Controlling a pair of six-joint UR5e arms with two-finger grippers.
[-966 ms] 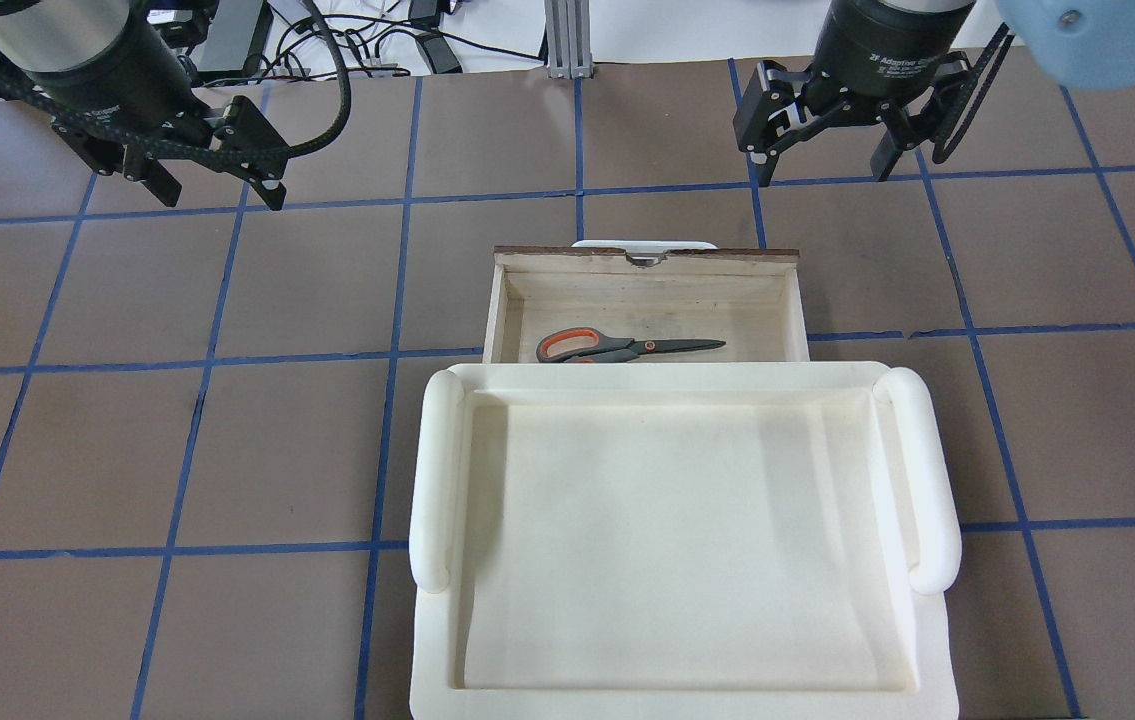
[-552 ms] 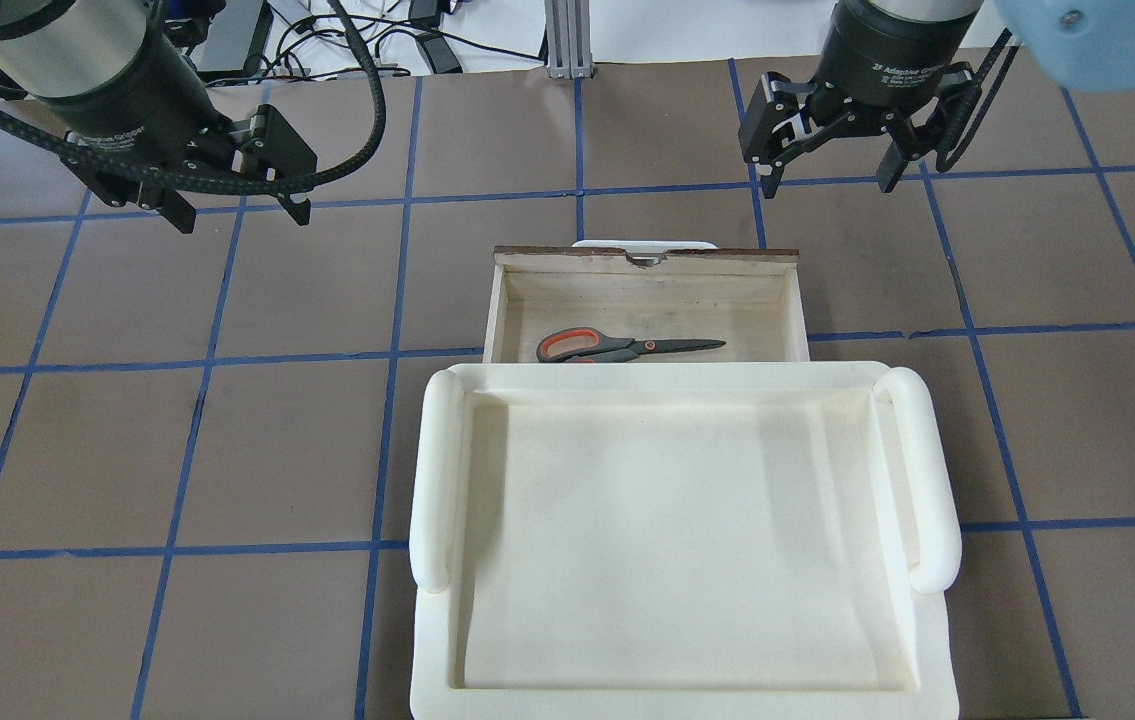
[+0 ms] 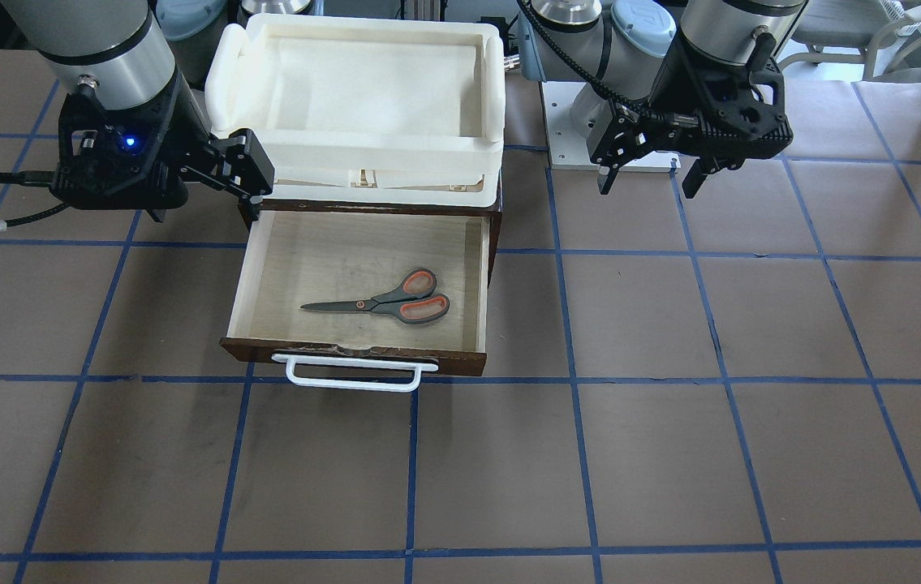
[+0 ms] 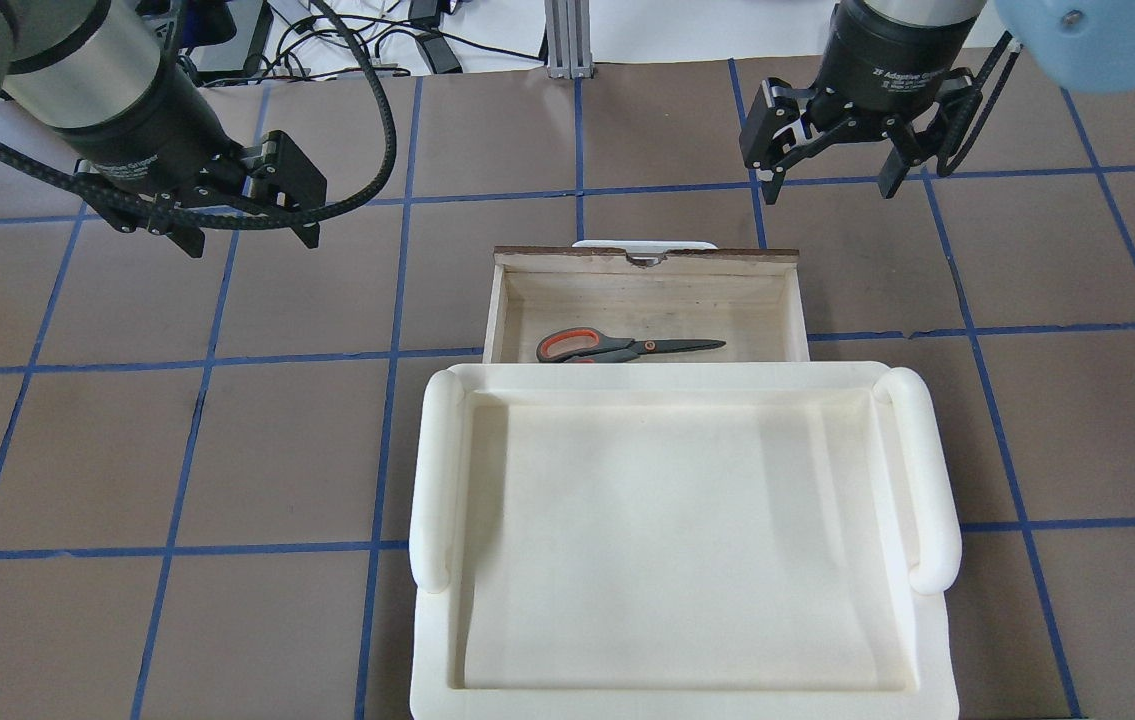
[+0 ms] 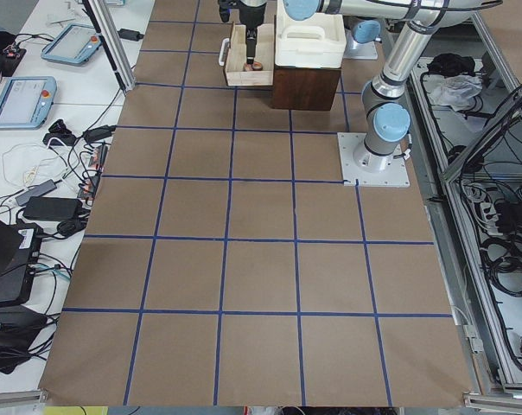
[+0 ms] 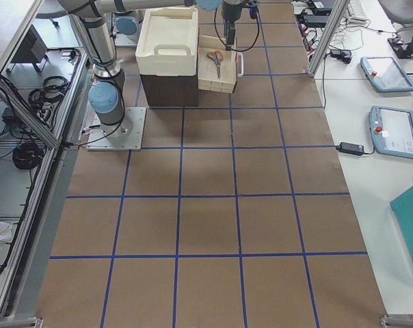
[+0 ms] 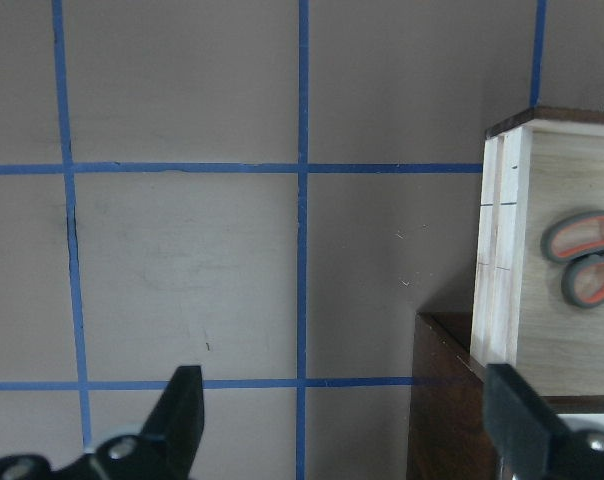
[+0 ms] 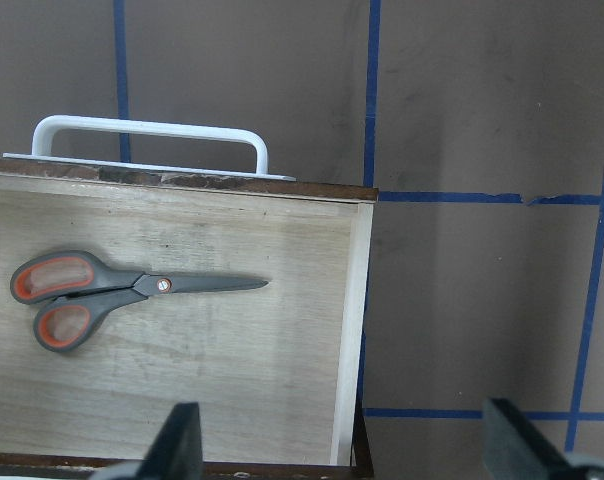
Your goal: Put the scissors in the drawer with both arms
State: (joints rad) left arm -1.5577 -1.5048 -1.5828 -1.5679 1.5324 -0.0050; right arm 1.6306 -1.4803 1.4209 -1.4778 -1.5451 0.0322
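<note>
The scissors (image 3: 395, 304) lie flat in the open drawer (image 3: 363, 355), with the handles toward my left and the blades toward my right. They also show in the overhead view (image 4: 617, 347) and the right wrist view (image 8: 112, 295). My left gripper (image 4: 249, 238) is open and empty, above the table to the left of the drawer (image 4: 647, 262). My right gripper (image 4: 832, 188) is open and empty, high over the drawer's right side. In the front view the left gripper (image 3: 648, 178) is at the right and the right gripper (image 3: 204, 199) at the left.
A cream-white tray (image 4: 677, 550) sits on top of the dark cabinet that the drawer slides from. The drawer's white bar handle (image 3: 350, 381) points away from me. The brown table has blue tape lines. Cables lie beyond the far edge (image 4: 377, 40).
My left gripper has moved nearer and to the right, toward the drawer's left side, and has turned a little. My right gripper has shifted only slightly. The scissors have not moved.
</note>
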